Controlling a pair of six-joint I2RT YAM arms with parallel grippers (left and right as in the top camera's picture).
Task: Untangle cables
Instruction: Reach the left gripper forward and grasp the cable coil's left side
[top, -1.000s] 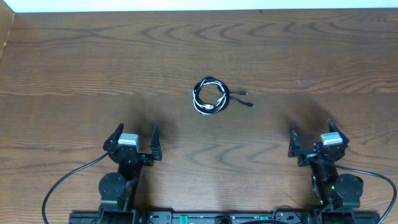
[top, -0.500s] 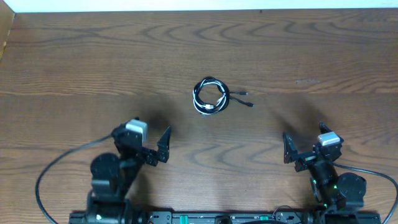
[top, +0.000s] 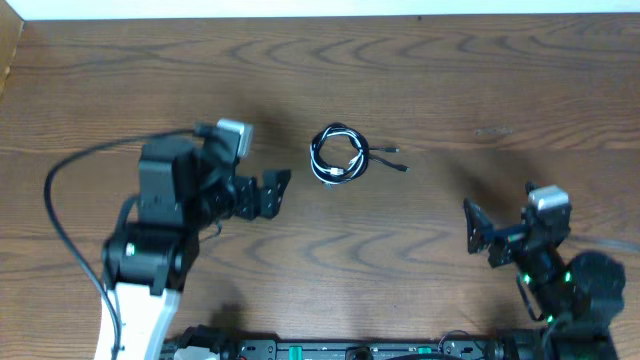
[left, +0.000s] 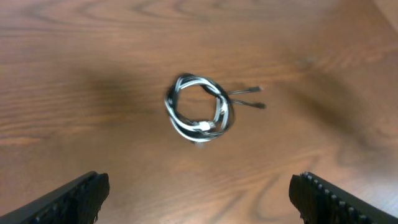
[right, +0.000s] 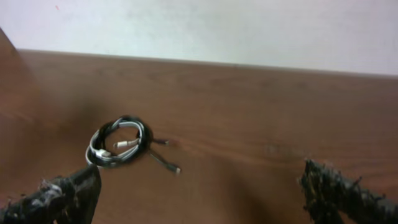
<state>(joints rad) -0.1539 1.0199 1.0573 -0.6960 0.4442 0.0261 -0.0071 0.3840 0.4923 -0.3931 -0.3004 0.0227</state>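
**Left hand** (left: 199, 190): fingers spread as wide as they go, nothing between them. **Right hand** (right: 199, 180): likewise wide open and empty.

Only the overhead view shows both arms. The left arm is stretched forward over the surface (top: 480, 80), and the right arm is raised over its right side.

All the views show the cables (top: 337, 155) as a small coil of white and black cord. Two loose black plug ends (top: 398, 151) trail off at 3 o'clock.

The coil lies flat, touching neither hand. It is near the left hand, at 2 o'clock from it. It is well apart from the right hand, at 10 o'clock from it.
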